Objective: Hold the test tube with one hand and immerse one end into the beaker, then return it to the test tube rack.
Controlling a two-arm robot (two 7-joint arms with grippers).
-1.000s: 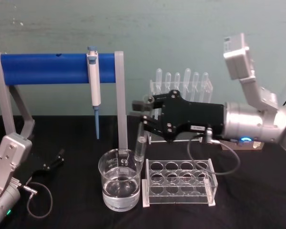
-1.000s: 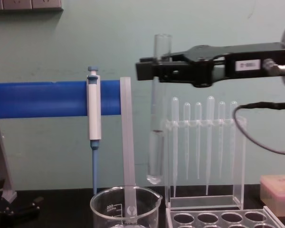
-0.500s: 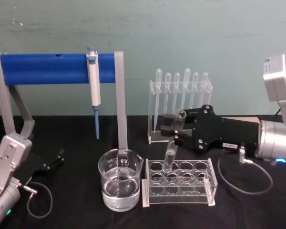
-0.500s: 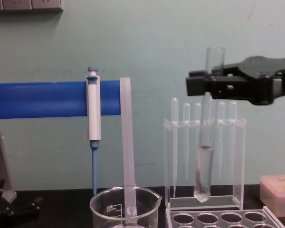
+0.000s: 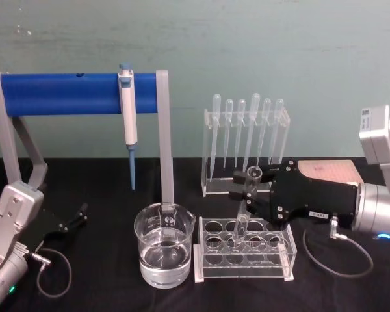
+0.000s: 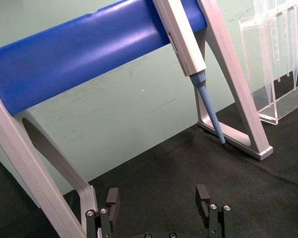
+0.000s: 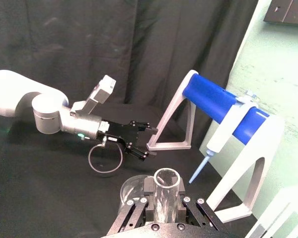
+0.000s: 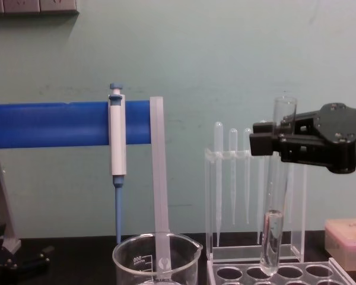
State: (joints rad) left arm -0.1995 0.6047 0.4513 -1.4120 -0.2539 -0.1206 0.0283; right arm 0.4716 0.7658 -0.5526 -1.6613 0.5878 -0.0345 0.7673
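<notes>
**Tube at the rack, pinched by the right claw**

A black cloth covers the worktop [image 5: 104, 195], matte and slightly creased, and a pale green wall [image 5: 247, 45] with faint scuffs stands behind it. On the left stands a frame [image 5: 65, 93] of grey legs and a thick, smooth blue bar. A white-and-blue pipettor [image 5: 127, 104] hangs from the bar, tip down. Against the wall, a clear stand holds a row of frosted, bulb-topped pipettes [image 5: 242, 130]. A pink box [image 5: 328, 170] lies behind the right arm.

The beaker [image 5: 145, 237], wide clear glass with a spout and white marks, holds clear liquid and sits just left of the rack [image 5: 247, 263], a clear plastic block with round holes.

The right claw [image 5: 247, 187], black on a silver wrist, reaches in from the right and pinches the tube [image 5: 240, 224] just below its flared rim. The tube is clear glass, leans a little, and has some liquid in its lower part. Its rounded end is at the rack's top, at one of the holes towards the left end. I cannot tell which row.

The left claw [image 6: 158, 198] rests low at the worktop's left edge, its fingers spread apart and holding nothing.
</notes>
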